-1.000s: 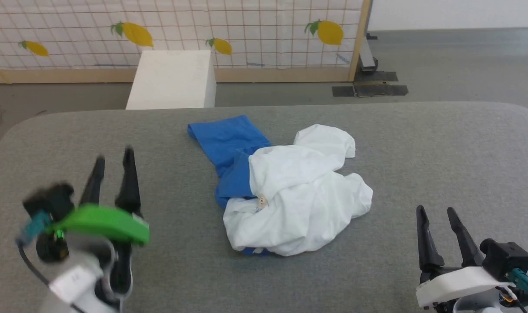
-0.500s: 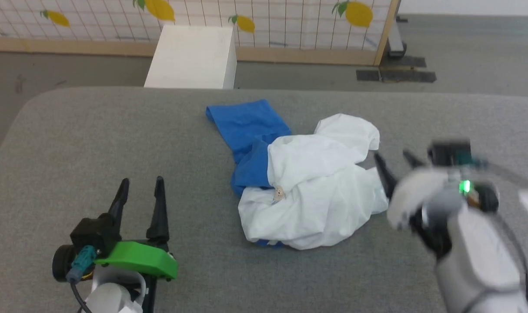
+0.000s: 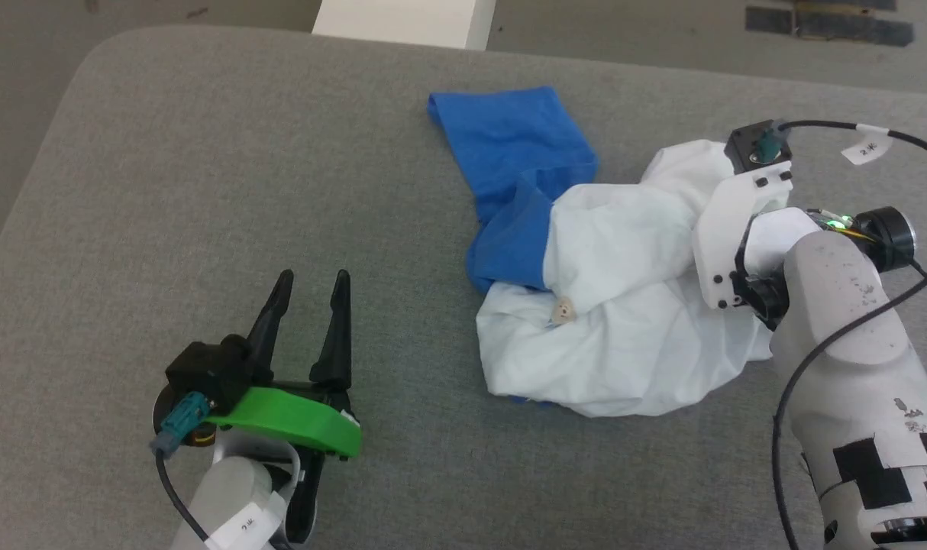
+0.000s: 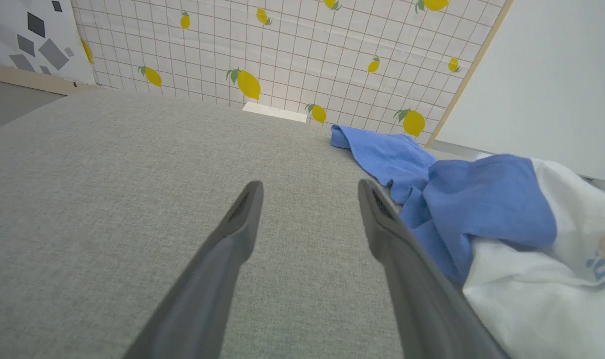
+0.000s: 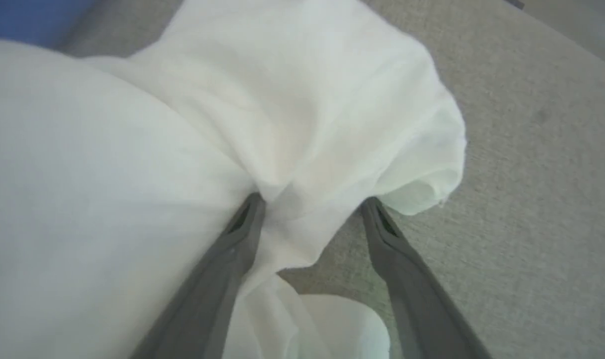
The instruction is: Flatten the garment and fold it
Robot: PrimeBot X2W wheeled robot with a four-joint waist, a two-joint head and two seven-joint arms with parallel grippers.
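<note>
My fingers (image 3: 335,328) were dark and tapered; my left wrist wore a green bracket (image 3: 295,422), my right a white bracket (image 3: 719,221), with black cables (image 3: 818,122).

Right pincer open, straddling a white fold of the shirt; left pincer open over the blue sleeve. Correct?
No. The left pincer is open but over bare grey table, apart from the shirt and its blue sleeve, as the head view shows. The right pincer does straddle a white fold, open.

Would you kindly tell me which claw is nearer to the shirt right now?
Right. The right claw is at the shirt, open around a white fold; the left claw is open over the table, apart to the shirt's left.
</note>
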